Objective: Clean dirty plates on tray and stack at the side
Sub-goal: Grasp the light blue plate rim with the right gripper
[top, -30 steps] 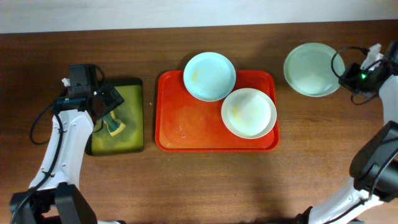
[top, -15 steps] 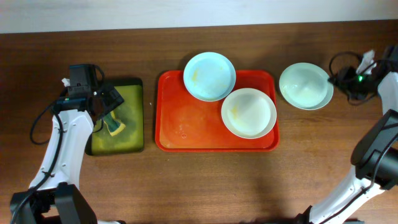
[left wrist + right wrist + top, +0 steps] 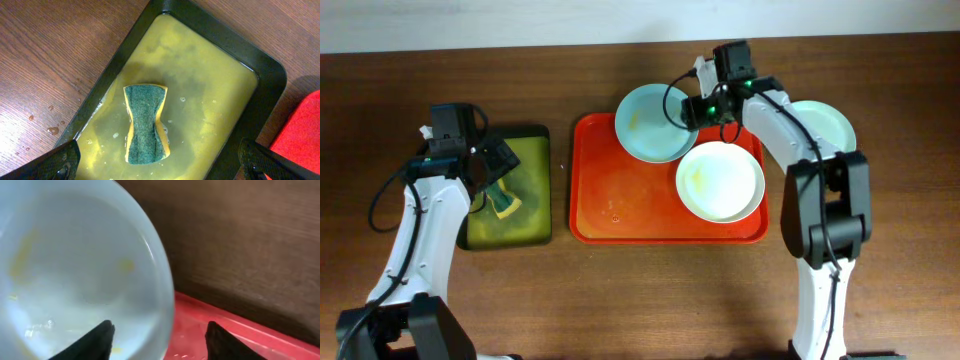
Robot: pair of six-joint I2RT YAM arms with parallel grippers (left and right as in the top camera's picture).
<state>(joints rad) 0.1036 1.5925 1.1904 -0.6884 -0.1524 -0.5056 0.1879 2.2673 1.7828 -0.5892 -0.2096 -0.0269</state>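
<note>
The red-orange tray (image 3: 620, 200) lies mid-table. A pale blue plate (image 3: 650, 122) with yellowish smears rests across its back rim, and a cream-white plate (image 3: 720, 182) sits at its right. A third, mint plate (image 3: 832, 125) lies on the table right of the tray, partly under my right arm. My right gripper (image 3: 693, 108) is open at the blue plate's right edge. In the right wrist view the blue plate (image 3: 75, 275) fills the left and my right gripper (image 3: 160, 342) straddles its rim, one finger over the plate and one over the tray (image 3: 235, 330). My left gripper (image 3: 160, 167) hangs wide open above the sponge (image 3: 146, 124).
A black tray (image 3: 542, 140) holding yellow-green liquid stands left of the red tray, with the green-and-yellow sponge (image 3: 504, 204) in it. My left gripper (image 3: 492, 172) hovers over it. Brown wooden table (image 3: 650, 300) surrounds everything, and a pale wall runs along the back.
My right gripper opened and let go of the mint plate, which stays on the table right of the tray. The right arm swung left to the blue plate. The left arm has not moved.
</note>
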